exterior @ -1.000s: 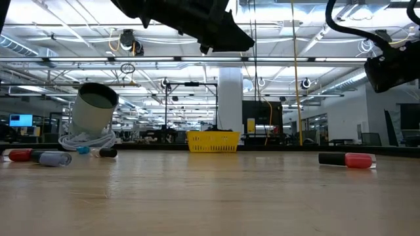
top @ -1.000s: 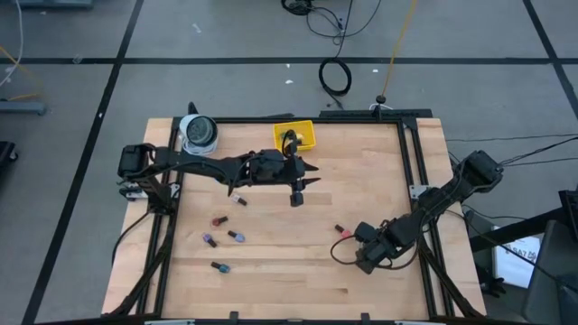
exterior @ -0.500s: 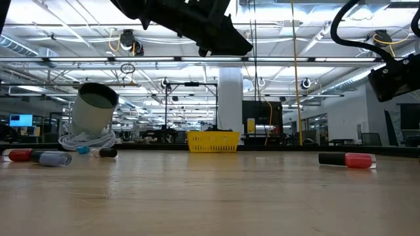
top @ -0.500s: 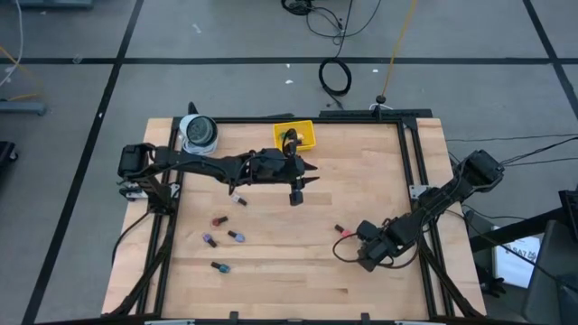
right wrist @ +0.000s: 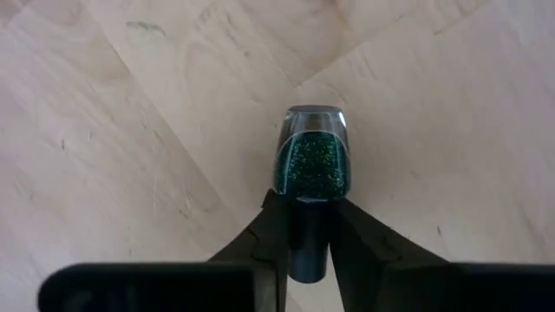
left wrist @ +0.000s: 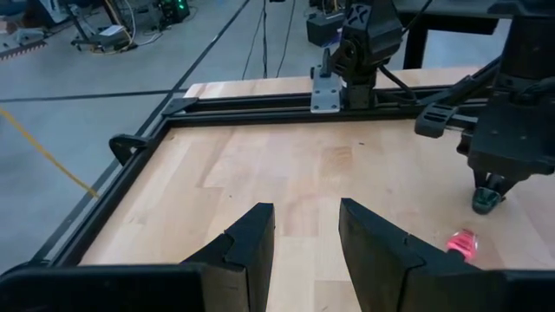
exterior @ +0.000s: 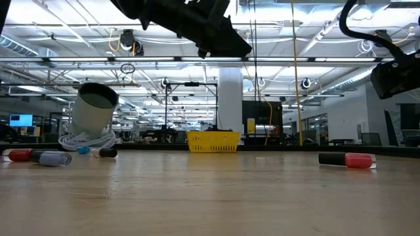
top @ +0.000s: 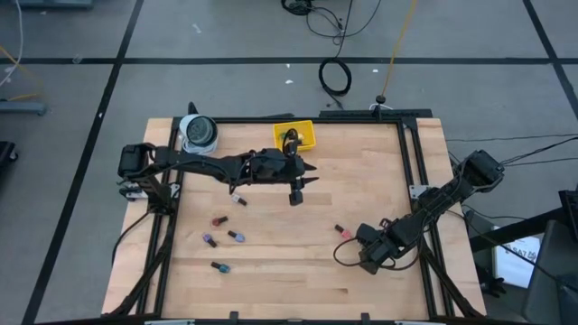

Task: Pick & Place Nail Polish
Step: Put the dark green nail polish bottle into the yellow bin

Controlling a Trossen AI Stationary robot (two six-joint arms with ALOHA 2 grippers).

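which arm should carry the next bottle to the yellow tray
Right. Its end effector is already shut on a green glitter bottle. The left end effector is open and empty, though nearer the yellow tray.

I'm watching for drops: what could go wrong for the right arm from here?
The right tool grips the green glitter bottle only by its dark cap, so the body could swing or slip out. A red bottle lies close beside it and could be knocked. The yellow tray is far across the table.
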